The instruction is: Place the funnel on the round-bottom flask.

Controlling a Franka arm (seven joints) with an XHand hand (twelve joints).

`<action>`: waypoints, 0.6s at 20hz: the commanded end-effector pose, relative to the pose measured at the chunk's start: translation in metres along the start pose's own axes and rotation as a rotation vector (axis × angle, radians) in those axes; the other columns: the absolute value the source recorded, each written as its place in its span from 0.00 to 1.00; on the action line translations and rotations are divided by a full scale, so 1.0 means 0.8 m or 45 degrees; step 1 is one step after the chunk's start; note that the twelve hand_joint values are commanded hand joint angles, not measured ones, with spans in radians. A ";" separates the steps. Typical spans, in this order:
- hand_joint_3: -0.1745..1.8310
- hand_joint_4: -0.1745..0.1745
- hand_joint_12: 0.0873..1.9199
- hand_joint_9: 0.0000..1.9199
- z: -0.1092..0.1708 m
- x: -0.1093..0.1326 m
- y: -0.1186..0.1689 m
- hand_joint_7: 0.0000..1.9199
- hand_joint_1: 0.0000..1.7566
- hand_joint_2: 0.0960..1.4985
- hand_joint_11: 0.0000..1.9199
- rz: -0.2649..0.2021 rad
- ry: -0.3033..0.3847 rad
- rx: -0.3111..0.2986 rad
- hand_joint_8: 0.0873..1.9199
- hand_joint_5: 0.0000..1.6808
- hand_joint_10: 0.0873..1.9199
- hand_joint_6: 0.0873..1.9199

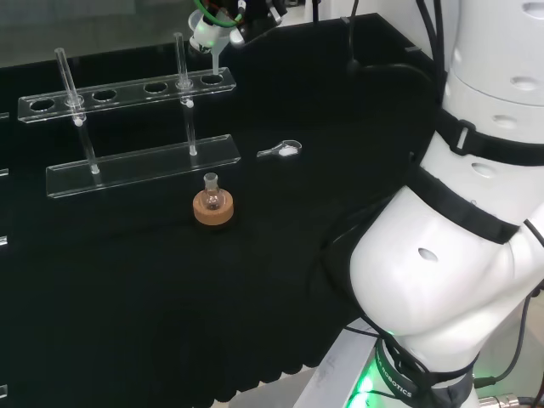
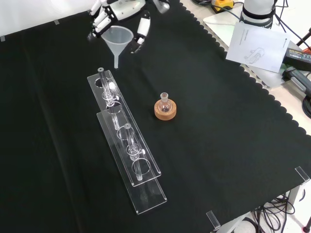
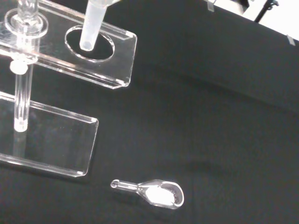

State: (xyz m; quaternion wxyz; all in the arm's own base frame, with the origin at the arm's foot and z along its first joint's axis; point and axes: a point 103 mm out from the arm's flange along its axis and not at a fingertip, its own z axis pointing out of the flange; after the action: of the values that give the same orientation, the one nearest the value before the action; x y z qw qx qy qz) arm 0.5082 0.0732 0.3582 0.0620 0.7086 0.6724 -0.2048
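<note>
The hand has its fingers curled round the rim of the translucent funnel, holding it upright in the air near the far edge of the black cloth in the front view, its stem hanging just beside the far end of the clear test-tube rack. The small round-bottom flask sits upright in its cork ring near the middle of the cloth, just beside the rack and well apart from the funnel. In the head view a small glass weighing scoop holding white powder lies on the cloth to the right of the rack.
</note>
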 end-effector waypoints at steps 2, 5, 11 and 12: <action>0.29 0.32 0.63 0.53 0.001 0.032 -0.073 0.36 0.37 0.53 0.32 0.052 -0.104 0.037 0.40 0.32 0.31 0.00; 0.29 0.32 0.63 0.53 0.010 0.053 -0.091 0.36 0.37 0.53 0.32 0.043 -0.110 0.042 0.40 0.32 0.31 0.00; 0.29 0.32 0.63 0.53 0.039 0.084 -0.117 0.36 0.37 0.53 0.33 -0.001 -0.103 0.070 0.40 0.33 0.31 0.00; 0.29 0.32 0.63 0.53 0.043 0.089 -0.120 0.36 0.37 0.53 0.33 -0.006 -0.100 0.076 0.40 0.33 0.31 0.00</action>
State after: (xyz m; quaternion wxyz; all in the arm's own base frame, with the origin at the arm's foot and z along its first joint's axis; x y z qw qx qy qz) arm 0.4475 0.1154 0.3417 0.0699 0.7021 0.6679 -0.2369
